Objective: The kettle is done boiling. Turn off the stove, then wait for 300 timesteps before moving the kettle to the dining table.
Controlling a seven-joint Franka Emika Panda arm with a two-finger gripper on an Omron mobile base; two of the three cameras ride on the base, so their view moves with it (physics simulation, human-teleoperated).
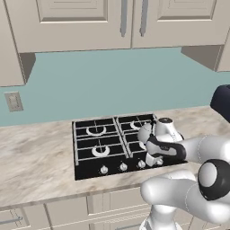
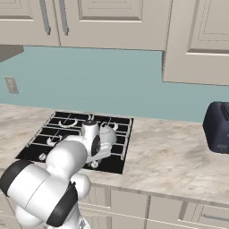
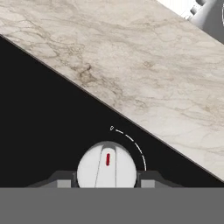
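The stove [image 1: 96,143] [image 2: 53,134] is a black cooktop set into the marbled counter. The silver-grey kettle [image 1: 144,132] [image 2: 108,134] stands on its front right burner, partly hidden by my arm. My gripper [image 3: 107,183] [image 1: 153,161] reaches down at the stove's front right knob [image 3: 107,168]. The round silver knob sits between the two fingertips [image 3: 146,183], which press against its sides. Its red mark points toward the small mark at the end of the dial arc. The dining table is out of view.
Three more knobs [image 1: 122,166] line the stove's front edge. A dark toaster [image 2: 218,127] stands on the counter [image 2: 170,152] to the right. Wall cabinets [image 1: 90,22] hang above. A wall outlet [image 1: 13,101] is at the left.
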